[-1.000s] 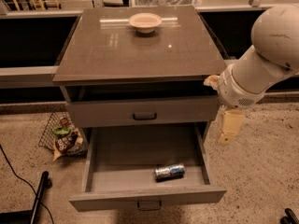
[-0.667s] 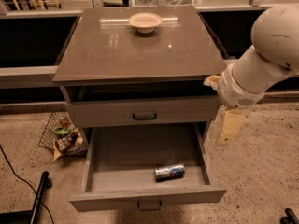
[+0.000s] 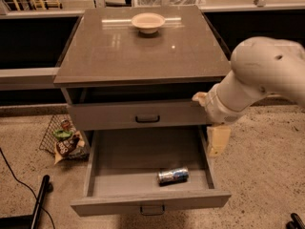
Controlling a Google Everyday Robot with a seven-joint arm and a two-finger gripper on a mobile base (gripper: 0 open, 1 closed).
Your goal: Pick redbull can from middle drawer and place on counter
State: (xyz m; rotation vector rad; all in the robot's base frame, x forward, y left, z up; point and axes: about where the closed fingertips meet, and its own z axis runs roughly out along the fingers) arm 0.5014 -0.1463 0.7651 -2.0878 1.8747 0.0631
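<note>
Middle drawer (image 3: 125,154) pulled out, redbull can (image 3: 173,175) on its side at the front right of its floor; gripper (image 3: 218,140) hanging just beside the drawer's right wall, apart from the can, grip state not discernible; counter (image 3: 143,51) bearing a pale bowl (image 3: 148,22).

The robot's arm (image 3: 267,70) is a thick, smooth, off-white shell. A big rounded joint housing carries a few small dark dots like screw holes. Below it comes a shorter cylindrical section with a faint ring seam, ending in a ribbed white collar. A small cream tab sticks out at the collar's left edge. The tool (image 3: 218,140) is a pale cream-yellow, flat, blocky piece, hanging just outside the right wall of the open, shallow grey middle drawer (image 3: 147,200).
</note>
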